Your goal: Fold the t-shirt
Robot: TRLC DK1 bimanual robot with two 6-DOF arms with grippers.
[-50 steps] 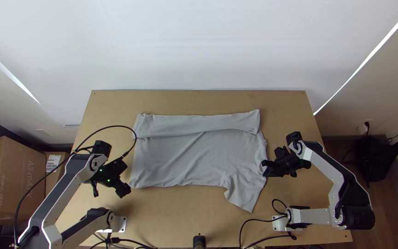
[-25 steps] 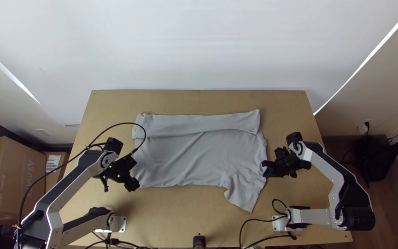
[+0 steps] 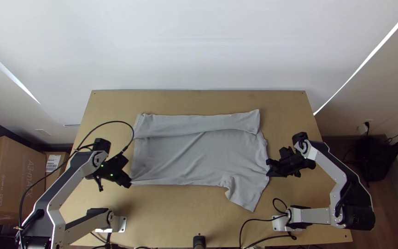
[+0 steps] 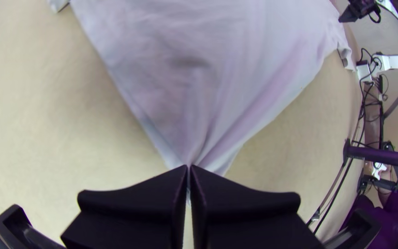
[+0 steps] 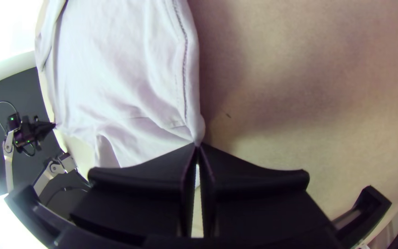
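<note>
Pinches the t-shirt at both ends in the closed left gripper and closed right gripper, long axis parallel to the desk's far edge, probably ready to carry the near side towards that edge.
</note>
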